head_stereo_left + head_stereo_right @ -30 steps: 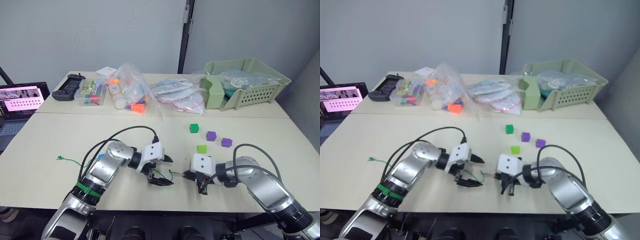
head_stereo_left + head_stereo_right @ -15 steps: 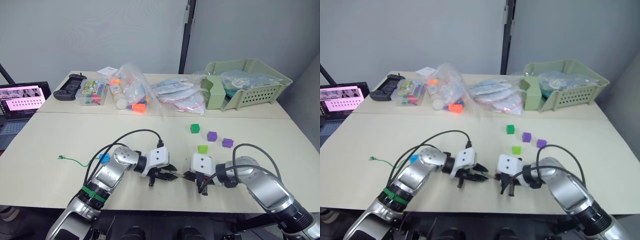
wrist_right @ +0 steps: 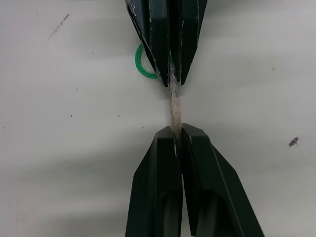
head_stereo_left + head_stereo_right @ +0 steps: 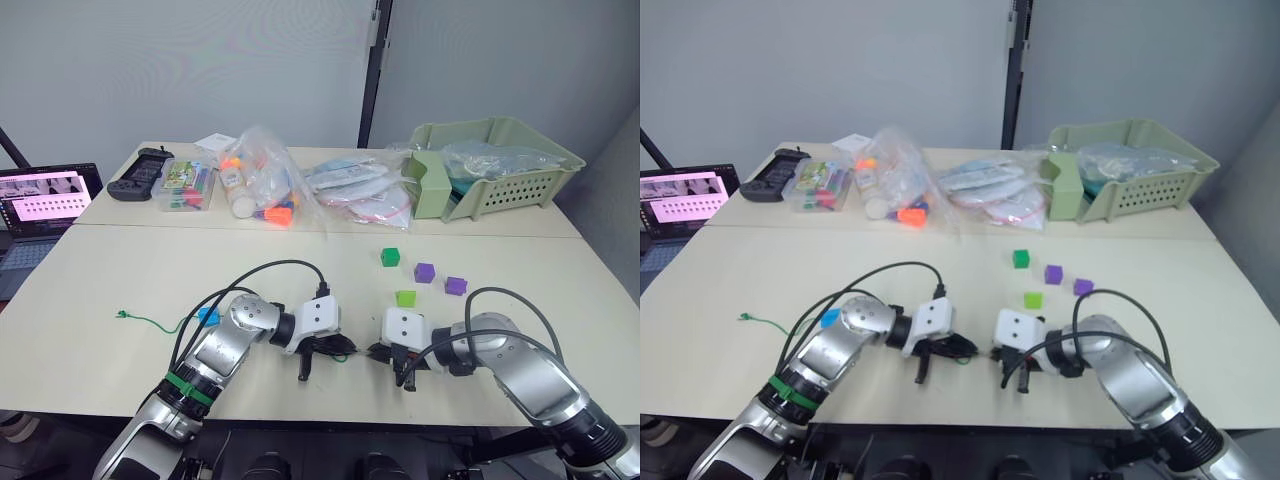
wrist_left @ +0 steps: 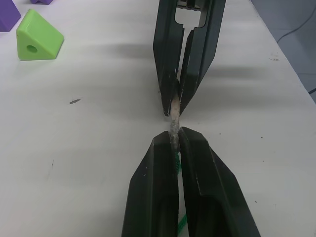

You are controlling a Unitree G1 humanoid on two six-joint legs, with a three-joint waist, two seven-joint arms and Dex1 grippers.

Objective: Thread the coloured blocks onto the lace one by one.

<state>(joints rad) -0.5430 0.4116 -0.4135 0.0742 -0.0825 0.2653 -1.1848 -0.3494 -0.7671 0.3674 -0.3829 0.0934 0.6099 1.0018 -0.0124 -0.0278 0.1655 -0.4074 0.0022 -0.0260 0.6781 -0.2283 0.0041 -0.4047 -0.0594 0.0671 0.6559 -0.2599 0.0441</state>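
Lace (image 5: pixel 174 114) tip now pinched by both end effectors; L (image 5: pixel 176 140) newly clamped, R (image 3: pixel 176 134) unchanged.

A pale table (image 4: pixel 120 280) carries four loose blocks: a dark green cube (image 4: pixel 389 257), two purple blocks (image 4: pixel 423 272) (image 4: pixel 455 285) just right of it, and a lime wedge (image 4: pixel 404 298) nearer than the cube. A blue block (image 4: pixel 207 317) and green lace (image 4: pixel 150 321) lie well apart from the cube. Behind it sit a green basket (image 4: pixel 520 180), plastic bags (image 4: pixel 355 190), a clear box (image 4: pixel 185 186) and a black controller (image 4: pixel 138 174).
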